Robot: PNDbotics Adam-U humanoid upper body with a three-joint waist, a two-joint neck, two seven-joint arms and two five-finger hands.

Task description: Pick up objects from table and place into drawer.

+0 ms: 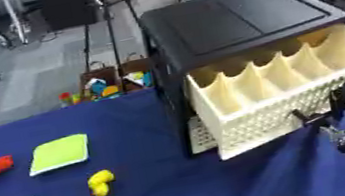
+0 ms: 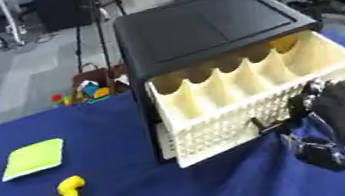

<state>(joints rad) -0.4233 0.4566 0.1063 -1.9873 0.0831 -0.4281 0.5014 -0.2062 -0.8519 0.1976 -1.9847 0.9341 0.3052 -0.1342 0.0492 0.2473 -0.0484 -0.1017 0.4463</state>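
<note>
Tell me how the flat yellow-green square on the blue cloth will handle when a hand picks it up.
The yellow-green square lies thin and flat on the blue cloth, so it probably will not roll or tip. It looks soft-edged like a sponge or cloth, likely light and somewhat floppy. Its low edge may be hard to get fingers under; pinching from above seems likelier.

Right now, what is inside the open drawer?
The drawer is pulled out, and cream dividers split it into narrow compartments. The parts in view hold nothing. The front wall hides the compartment floors, so something small lying there would not show.
</note>
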